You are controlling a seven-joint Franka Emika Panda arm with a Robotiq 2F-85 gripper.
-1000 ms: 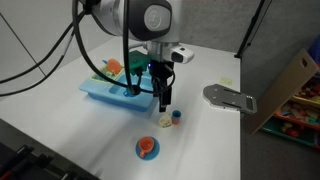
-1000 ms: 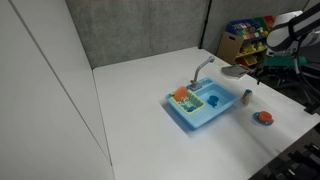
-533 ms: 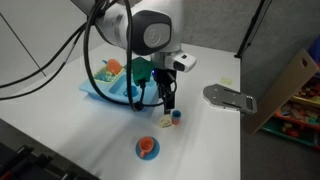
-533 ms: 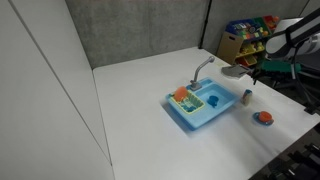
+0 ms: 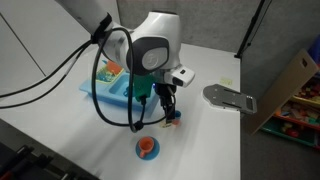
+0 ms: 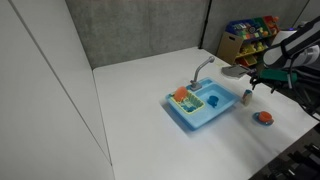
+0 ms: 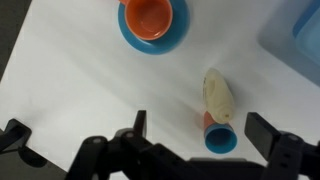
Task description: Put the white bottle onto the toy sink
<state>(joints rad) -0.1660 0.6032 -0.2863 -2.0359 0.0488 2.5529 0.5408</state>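
Lowered since a second ago, the gripper (image 7: 145, 138) hangs spread wide over the white bottle (image 7: 218, 97).

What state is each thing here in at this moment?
End effector: open, empty.
Bottle: beside the sink, ungripped.
Cup: upright on its saucer, empty.
Sink: toys in its basin, no bottle on it.
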